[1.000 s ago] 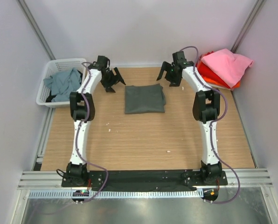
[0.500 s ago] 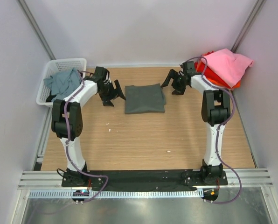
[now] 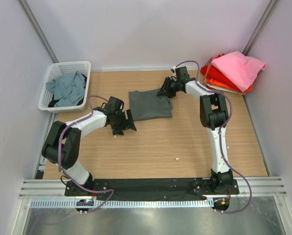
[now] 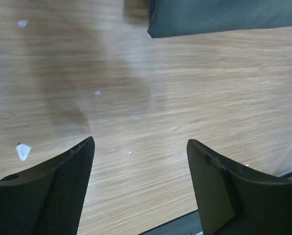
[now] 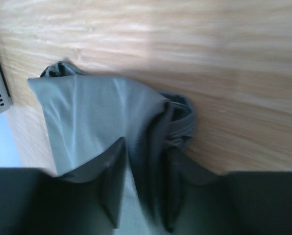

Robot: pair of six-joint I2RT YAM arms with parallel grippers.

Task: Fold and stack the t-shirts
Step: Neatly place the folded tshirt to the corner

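A folded charcoal-grey t-shirt (image 3: 148,105) lies on the wooden table at the back middle. My right gripper (image 3: 164,90) is at its far right corner. In the right wrist view the fingers (image 5: 114,171) have closed around a bunched fold of that shirt (image 5: 87,112), with cloth filling the gap at the right gripper (image 5: 143,166). My left gripper (image 3: 124,122) hovers open over bare wood just off the shirt's near left corner. The left wrist view shows the shirt's edge (image 4: 224,17) ahead of the left gripper (image 4: 140,142).
A pink t-shirt (image 3: 239,66) tops a pile with red (image 3: 215,76) and orange (image 3: 234,88) shirts at the back right. A white lattice basket (image 3: 70,65) at the back left holds a teal-grey t-shirt (image 3: 67,87). White specks (image 4: 22,151) dot the wood.
The left arm swung from the back-left down to the shirt's near left corner. The right gripper moved slightly left onto the shirt's far right corner and closed on it.
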